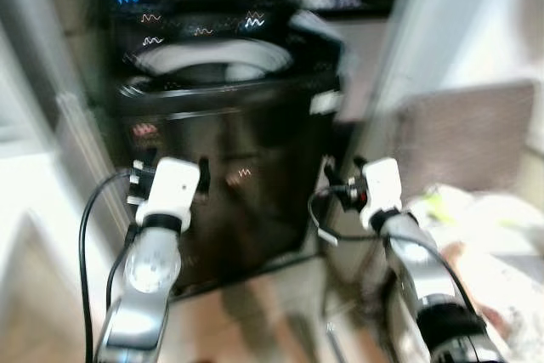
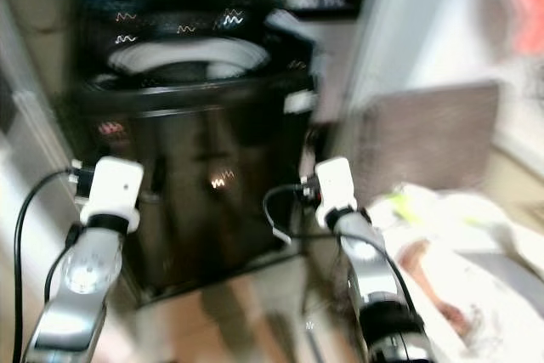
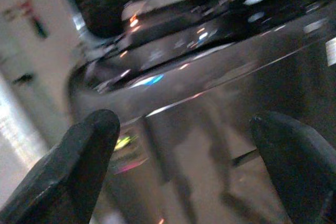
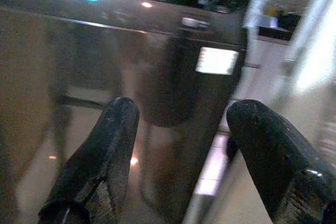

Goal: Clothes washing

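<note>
Blurred frames. Left gripper [image 3: 184,166] wide apart, empty, facing black washing machine [image 1: 225,125] at 12 o'clock. Right gripper [image 4: 181,156] wide apart, empty, near its front.

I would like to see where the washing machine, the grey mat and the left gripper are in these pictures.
washing machine [image 1: 229,167]: left eye view, on its dark glossy front panel.
grey mat [image 2: 425,133]: right eye view, on the middle of its surface.
left gripper [image 3: 184,171]: left wrist view, midway between its open black fingers.

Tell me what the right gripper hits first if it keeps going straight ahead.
Most likely the dark glossy front of the washing machine; the right gripper, fingers open, points at its right-hand corner. Blur leaves depth uncertain.
</note>
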Controlling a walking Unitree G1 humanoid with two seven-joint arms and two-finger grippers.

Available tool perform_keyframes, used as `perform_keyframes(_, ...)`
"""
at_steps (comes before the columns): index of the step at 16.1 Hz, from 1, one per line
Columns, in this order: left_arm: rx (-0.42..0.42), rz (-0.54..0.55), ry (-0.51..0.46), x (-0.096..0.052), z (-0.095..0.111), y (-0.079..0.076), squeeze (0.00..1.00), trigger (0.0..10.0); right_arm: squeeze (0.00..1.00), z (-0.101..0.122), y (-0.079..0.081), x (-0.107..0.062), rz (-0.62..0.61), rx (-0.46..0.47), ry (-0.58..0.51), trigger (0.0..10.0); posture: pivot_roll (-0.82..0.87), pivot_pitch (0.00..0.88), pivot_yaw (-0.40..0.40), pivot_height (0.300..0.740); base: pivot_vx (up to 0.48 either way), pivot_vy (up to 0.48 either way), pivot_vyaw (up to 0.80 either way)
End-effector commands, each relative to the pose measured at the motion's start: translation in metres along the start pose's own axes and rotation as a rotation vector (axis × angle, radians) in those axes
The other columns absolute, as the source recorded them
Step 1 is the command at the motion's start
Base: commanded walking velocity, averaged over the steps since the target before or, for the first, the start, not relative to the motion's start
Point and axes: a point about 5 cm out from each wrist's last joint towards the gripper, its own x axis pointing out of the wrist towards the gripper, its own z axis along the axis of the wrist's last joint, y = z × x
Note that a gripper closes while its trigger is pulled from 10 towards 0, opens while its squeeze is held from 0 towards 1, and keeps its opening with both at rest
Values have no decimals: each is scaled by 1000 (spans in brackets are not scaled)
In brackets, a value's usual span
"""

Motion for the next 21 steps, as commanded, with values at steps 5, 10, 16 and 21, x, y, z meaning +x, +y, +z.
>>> perform_keyframes(5,-66,-95,-1,2,-5,-8,0,10000,0,7,-13,3,-136,-28,-46,10000,22,14,-34,740,0,0,-718)
perform_keyframes(10,-47,-152,-31,6,-2,-15,0,10000,0,4,-23,0,-218,-27,-27,10000,-4,25,-15,740,0,0,-719)
perform_keyframes(16,2,-182,-57,9,0,-19,0,10000,0,-4,-46,-9,-395,90,-2,10000,-13,27,-12,740,0,0,-721)
perform_keyframes(21,18,-202,-78,14,2,-23,0,10000,0,-5,-46,-10,-418,51,-9,10000,-30,8,5,722,0,0,-518)
